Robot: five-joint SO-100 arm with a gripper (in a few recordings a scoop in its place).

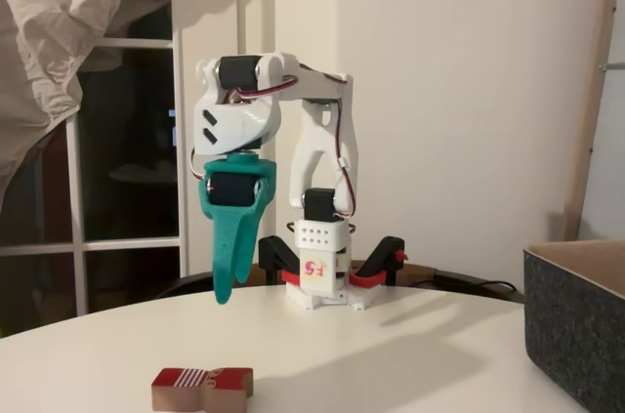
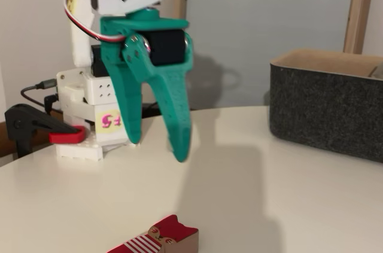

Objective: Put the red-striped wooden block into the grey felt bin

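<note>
The red-striped wooden block (image 1: pixel 202 387) lies flat on the white round table (image 1: pixel 391 354) near its front edge, red face with white stripes up; it also shows at the bottom of a fixed view as the block (image 2: pixel 157 242). My teal gripper (image 2: pixel 158 148) hangs above the table, pointing down, open and holding nothing. It is up and behind the block, apart from it. From the side the gripper (image 1: pixel 224 294) looks like two blades. The grey felt bin (image 1: pixel 578 320) stands at the table's right edge; in a fixed view the bin (image 2: pixel 326 112) shows its tan inside.
The white arm base (image 1: pixel 320 281) is held to the far table edge by black clamps with red pads (image 1: pixel 376 271). A dark window (image 1: pixel 117 169) and hanging cloth are behind on the left. A wooden post (image 2: pixel 358 11) stands behind the bin.
</note>
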